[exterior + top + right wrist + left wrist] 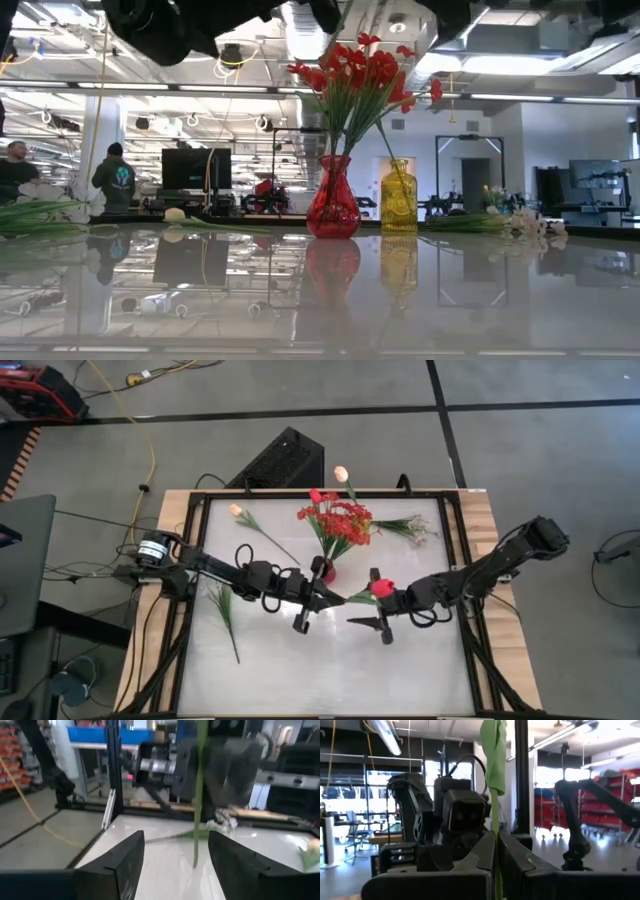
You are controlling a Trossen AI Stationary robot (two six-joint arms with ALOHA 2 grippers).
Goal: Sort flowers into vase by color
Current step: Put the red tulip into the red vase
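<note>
My left gripper (322, 600) (496, 837) hovers near the table's middle, shut on a red tulip (382, 587) with a long green stem. My right gripper (375, 628) (175, 845) faces it from the right and is open. The stem (200, 795) hangs in front of it, between its fingers in that view, touching neither. A red vase (325, 571) (332, 200) stands upright and holds a bunch of red flowers (338, 520). A yellow vase (399, 197) stands behind it. My left gripper pinches the tulip's green stem (495, 827) between its two fingers, which reach level from the table's left and lie across it. The flower is lifted clear of the table. A leaf (495, 750) rises above the fingers, and the stem's lower end (194, 862) hangs free.
A peach tulip (238, 511) lies far left on the table, another (341, 473) sits at the far edge. A white sprig (415, 528) lies far right and a green sprig (224, 610) at the left. Bare white tabletop (320, 670) spreads toward the near edge.
</note>
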